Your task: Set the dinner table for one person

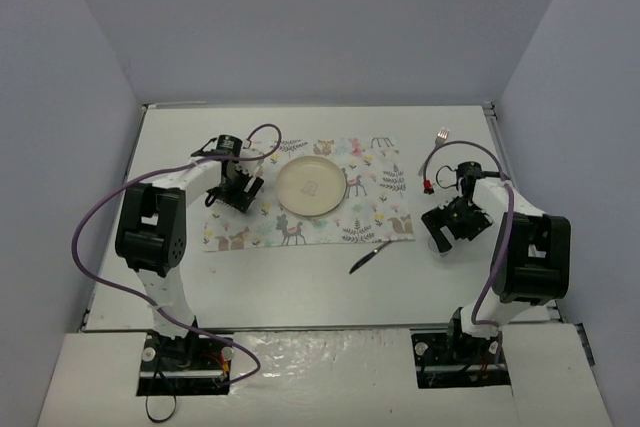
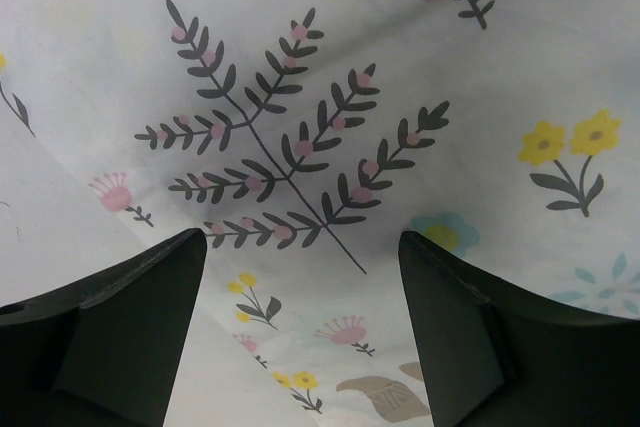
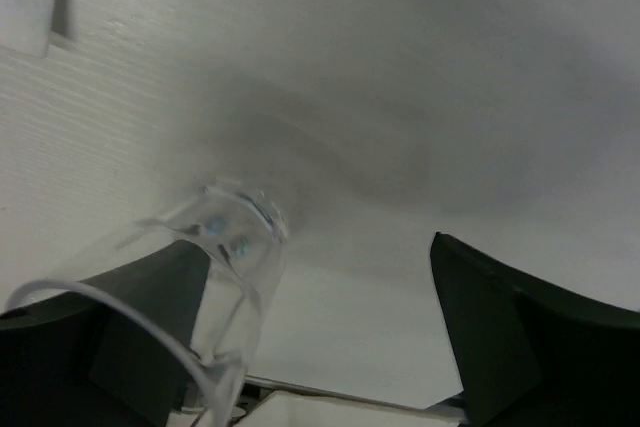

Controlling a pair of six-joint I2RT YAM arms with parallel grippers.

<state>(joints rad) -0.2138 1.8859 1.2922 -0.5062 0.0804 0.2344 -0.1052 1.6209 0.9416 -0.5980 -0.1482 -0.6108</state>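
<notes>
left gripper [image 2: 300, 257]: jaws wide apart; under it: placemat [image 2: 470, 77]; fern-and-flower print; creased

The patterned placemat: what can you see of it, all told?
The placemat is a rectangular white cloth printed with animals, flowers and leafy sprigs. It lies on the white dinner table, long side across, a pale round plate resting near its middle. Its left end looks rumpled where the left pincer, open, hangs close over it.

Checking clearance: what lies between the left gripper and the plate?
Only printed placemat, seen in the top view; nothing else sits between left gripper and plate.
</notes>
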